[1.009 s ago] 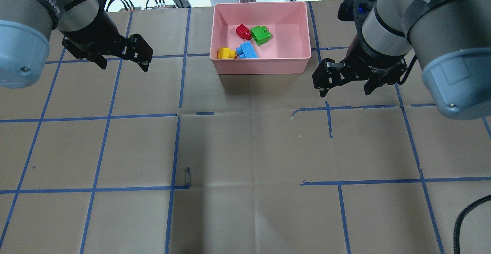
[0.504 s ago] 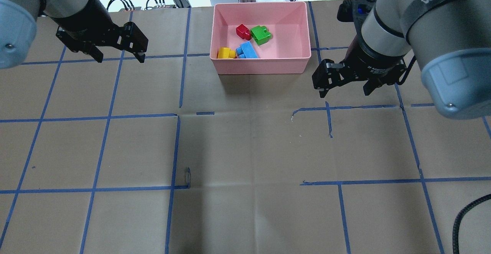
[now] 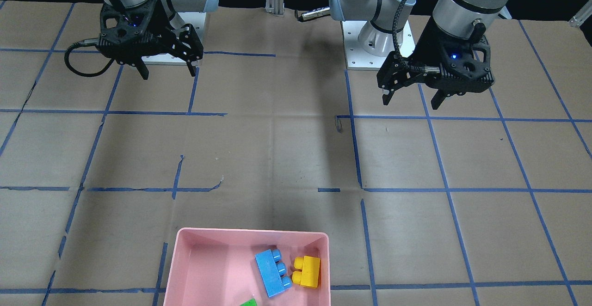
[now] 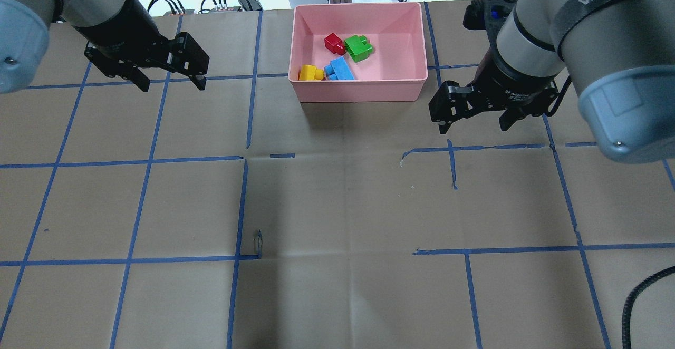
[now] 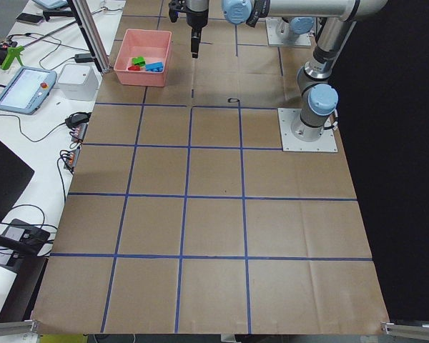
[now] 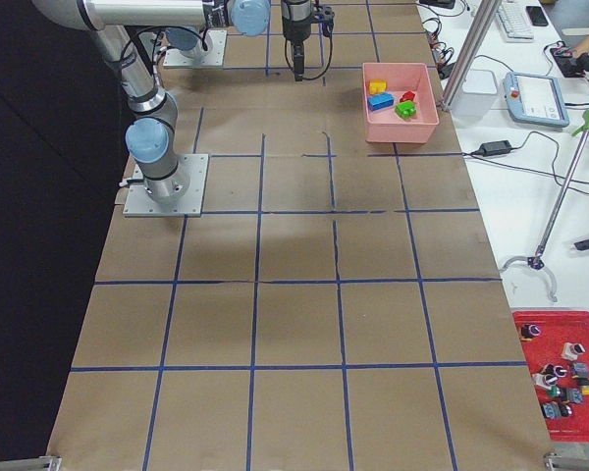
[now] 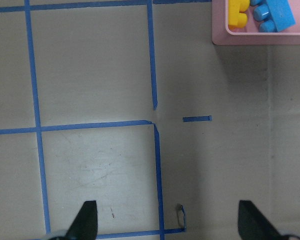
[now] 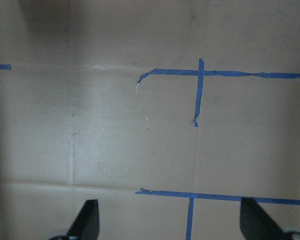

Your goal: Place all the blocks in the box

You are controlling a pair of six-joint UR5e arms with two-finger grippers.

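All four blocks lay inside the pink box (image 4: 358, 91). The box sat on the desk (image 4: 337, 206) at its far edge from the robot, roughly midway between the two arms.

Red block (image 4: 334, 43) and green block (image 4: 359, 48): side by side near the middle of the box floor, apparently touching. Blue block (image 4: 339, 69): lay at a slant against the wall nearest the robot. Yellow block (image 4: 310, 73): just beside the blue one, in the box's near corner on the left arm's side.

Left gripper (image 4: 172, 84): released, jaws wide apart, nothing between them. It hovered above the desk, well to the left of the box. Its wrist view showed only brown paper and blue tape lines between the fingertips, with the box corner holding the yellow and blue blocks at the upper right.

Right gripper (image 4: 473, 126): released, jaws wide apart, empty. It hovered to the right of the box and slightly nearer the robot.
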